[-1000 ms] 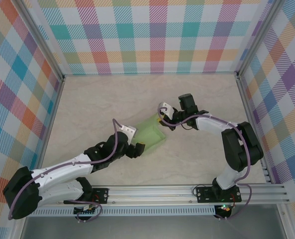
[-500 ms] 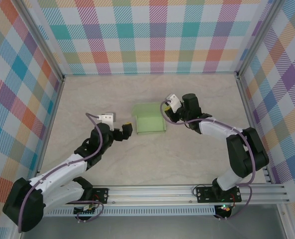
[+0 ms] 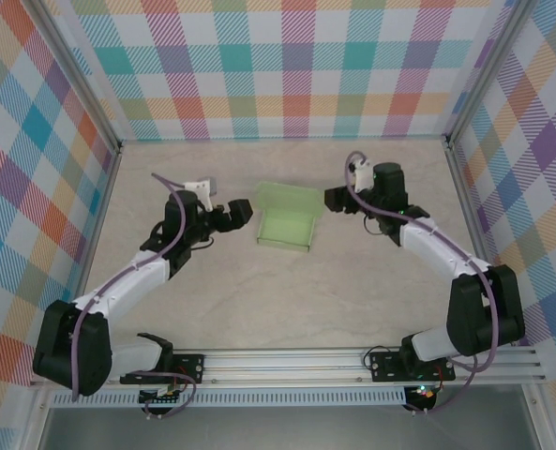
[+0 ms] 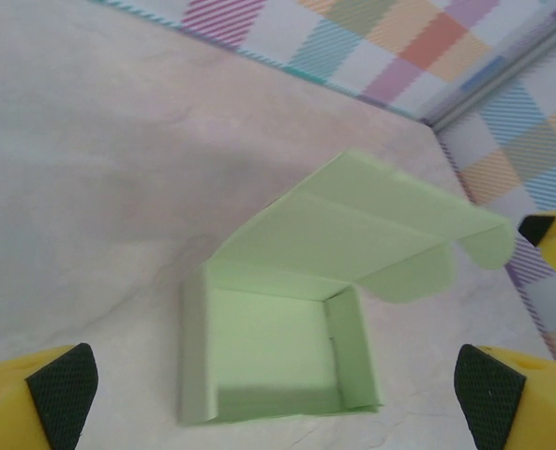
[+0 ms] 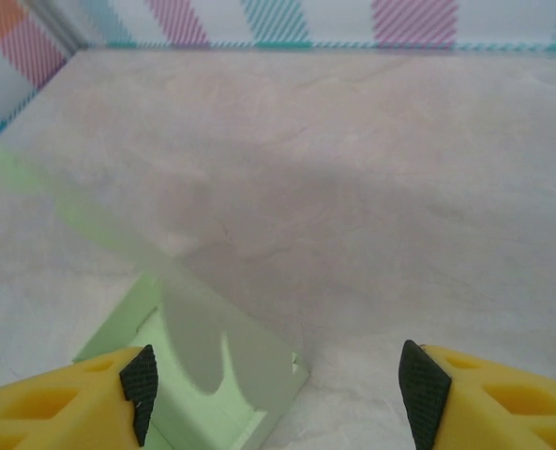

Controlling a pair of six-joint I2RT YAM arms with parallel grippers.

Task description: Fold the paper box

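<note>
While the paper box (image 3: 285, 228) sits lid-up nearer the tabletop's (image 3: 287, 309) far edge, left gripper (image 3: 243, 215) and right gripper (image 3: 333, 199) flank it, fingers on both spread, holding nothing.

It's a lab enclosure (plaid walls (image 3: 296, 66), aluminium rail (image 3: 306, 360)).

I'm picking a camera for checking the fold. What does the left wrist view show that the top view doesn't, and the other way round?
Left wrist view: a close look into the box, with its open inside, low side walls and the rounded tabs on the raised lid.
Top view: both arms whole, with the left gripper and right gripper flanking the box.
Both: the pale green box lying on the table with its lid open.
</note>
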